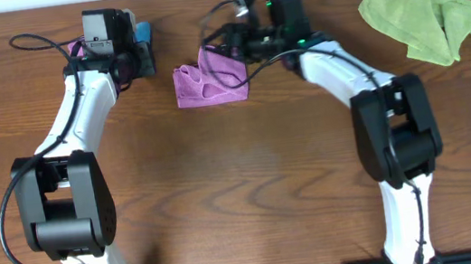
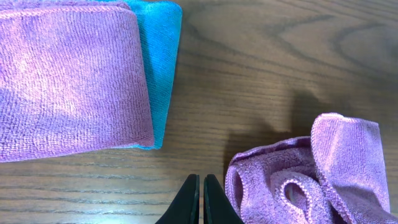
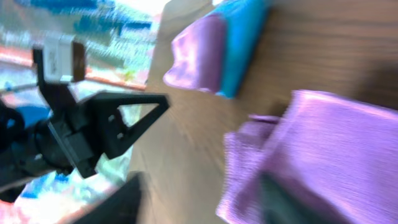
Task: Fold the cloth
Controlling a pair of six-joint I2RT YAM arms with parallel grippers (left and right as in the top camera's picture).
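A crumpled purple cloth [image 1: 206, 83] lies at the back centre of the wooden table; it also shows in the left wrist view [image 2: 311, 174] and the right wrist view [image 3: 323, 149]. My right gripper [image 1: 226, 49] [image 3: 205, 199] is open, its jaws wide apart, at the cloth's far right corner. One finger shows blurred in front of the cloth. My left gripper [image 1: 142, 62] [image 2: 201, 199] is shut and empty, just left of the cloth.
A folded purple cloth [image 2: 68, 81] lies on a folded teal cloth [image 2: 160, 56] at the back left, by my left gripper. A crumpled green cloth [image 1: 434, 15] lies at the back right.
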